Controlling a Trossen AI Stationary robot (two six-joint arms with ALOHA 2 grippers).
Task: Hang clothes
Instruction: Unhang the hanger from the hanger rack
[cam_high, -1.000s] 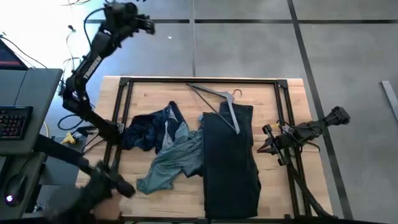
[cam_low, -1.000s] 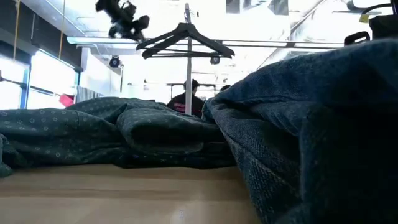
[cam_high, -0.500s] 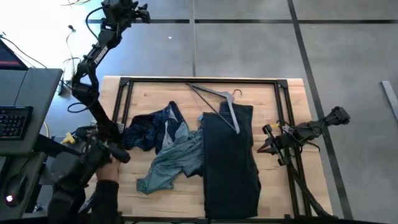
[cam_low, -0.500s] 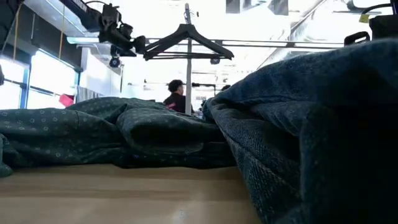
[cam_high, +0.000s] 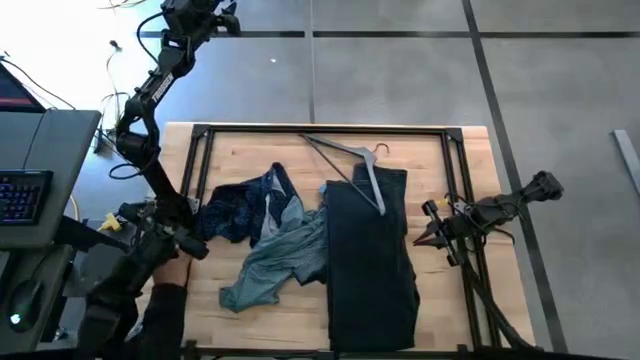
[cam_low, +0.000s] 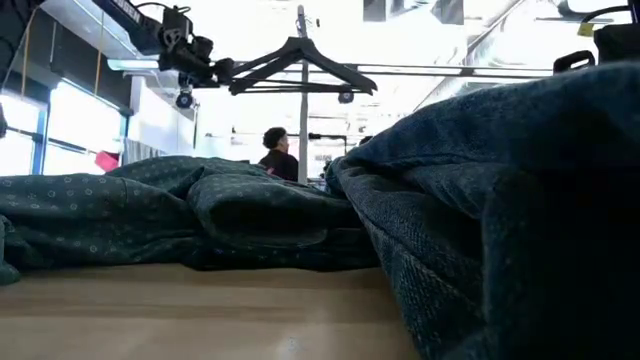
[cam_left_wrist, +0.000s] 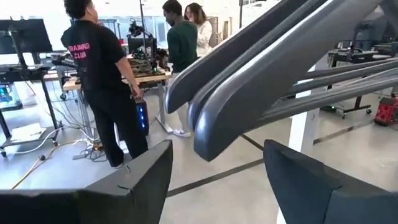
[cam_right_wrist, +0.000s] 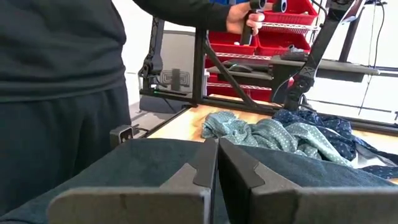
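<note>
While clothes (cam_high: 300, 250) lie tabled — left hand (cam_low: 222, 68) aloft.

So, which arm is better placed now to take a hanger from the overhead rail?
The left arm, probably. Its end effector is raised high, fingers open, right at the end of the hangers on the rail. The right end effector is shut, low beside the black trousers on the table.
</note>
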